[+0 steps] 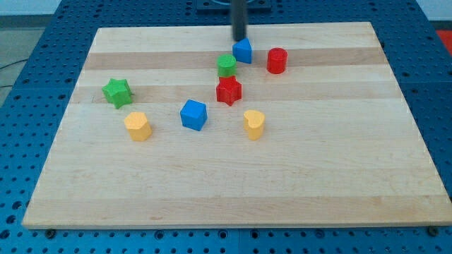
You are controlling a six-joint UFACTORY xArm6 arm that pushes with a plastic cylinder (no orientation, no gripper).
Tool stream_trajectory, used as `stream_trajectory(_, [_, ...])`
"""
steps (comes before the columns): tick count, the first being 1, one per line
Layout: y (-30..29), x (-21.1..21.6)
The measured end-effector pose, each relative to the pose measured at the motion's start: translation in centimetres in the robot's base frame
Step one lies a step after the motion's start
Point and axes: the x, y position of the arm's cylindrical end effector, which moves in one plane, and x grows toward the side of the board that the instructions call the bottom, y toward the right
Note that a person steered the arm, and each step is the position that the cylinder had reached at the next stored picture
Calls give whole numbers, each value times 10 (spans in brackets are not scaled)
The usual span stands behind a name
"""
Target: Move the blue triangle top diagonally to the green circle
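The blue triangle [243,51] sits near the board's top middle, just up and to the right of the green circle [227,66], almost touching it. My tip [240,38] is right above the blue triangle's top edge, very close to it. The rod rises out of the view's top.
A red cylinder [277,61] stands right of the blue triangle. A red star [229,91] lies below the green circle. A blue cube [193,115], a yellow heart, a yellow hexagon and a green star [117,92] lie lower on the wooden board [233,190].
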Motion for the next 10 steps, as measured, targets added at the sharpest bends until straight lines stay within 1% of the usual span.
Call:
stream_trajectory(1, [77, 9])
stream_trajectory(2, [65, 58])
stream_trajectory(3, [5, 75])
stream_trajectory(5, [-66, 71])
stream_trajectory(6, [-131, 69])
stream_trajectory(7, [-75, 69])
stream_trajectory(8, [-17, 55])
stream_trajectory(9, [-42, 23])
stream_trajectory(10, [-117, 23])
